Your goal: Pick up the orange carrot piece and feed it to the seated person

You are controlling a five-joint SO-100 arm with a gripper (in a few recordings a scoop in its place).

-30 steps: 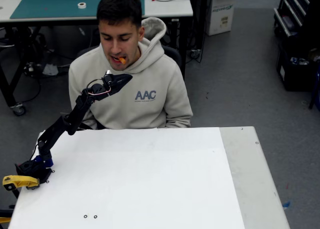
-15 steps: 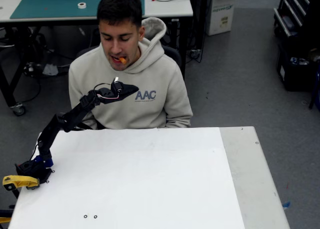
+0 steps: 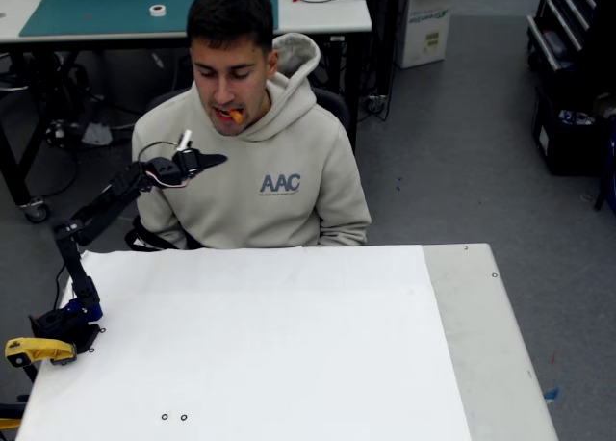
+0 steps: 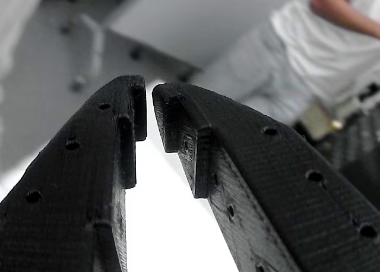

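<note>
The orange carrot piece (image 3: 235, 116) sticks out of the mouth of the seated person (image 3: 289, 186), who wears a beige hoodie and sits behind the white table (image 3: 289, 345). In the fixed view my black gripper (image 3: 214, 158) hovers in front of his shoulder, below and left of his chin and apart from the carrot. In the wrist view the gripper (image 4: 149, 114) has its black fingertips (image 4: 127, 106) almost touching, with nothing between them.
A yellow clamp handle (image 3: 34, 350) holds my base at the table's left edge. Behind the person stands a table with a green mat (image 3: 115, 8), and a cardboard box (image 3: 428, 17) sits on the floor. A blurred person in white (image 4: 332, 40) appears in the wrist view.
My arm has folded back and the gripper has swung left, away from the person's chest and face. The carrot piece stays in his mouth.
</note>
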